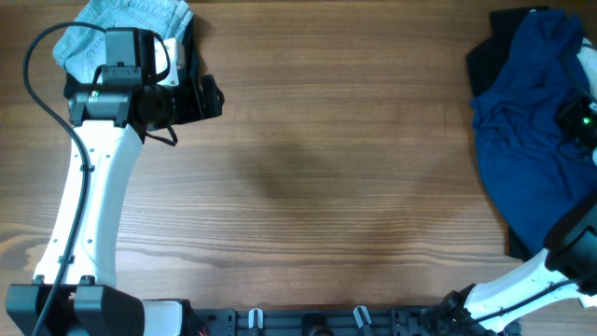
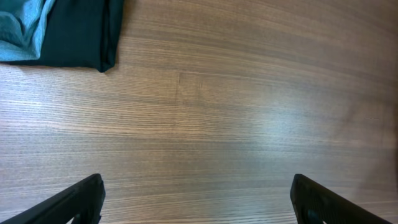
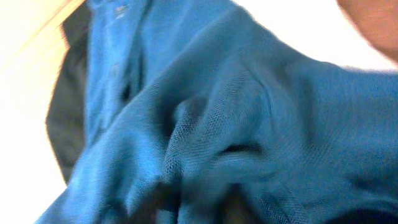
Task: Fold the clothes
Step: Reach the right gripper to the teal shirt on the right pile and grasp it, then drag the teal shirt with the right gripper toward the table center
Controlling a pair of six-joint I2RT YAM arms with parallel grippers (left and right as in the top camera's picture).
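A large deep-blue shirt (image 1: 522, 131) lies crumpled at the table's right edge, over a black piece (image 1: 487, 58). My right gripper (image 1: 580, 126) is down on it. In the right wrist view the shirt (image 3: 249, 112) fills the blurred frame, and the fingers (image 3: 199, 210) look pinched on a bunched fold. Pale-blue denim (image 1: 126, 23) lies on a black piece (image 1: 187, 56) at the far left. My left gripper (image 1: 213, 98) is open and empty just right of them; its fingers (image 2: 198, 199) are wide apart over bare wood. The denim (image 2: 18, 28) and black cloth (image 2: 81, 31) show top left.
The wooden table (image 1: 326, 168) stretches between the two piles. The arm bases and a rail (image 1: 308, 322) run along the front edge. A washed-out white patch (image 3: 298, 25) shows beyond the shirt.
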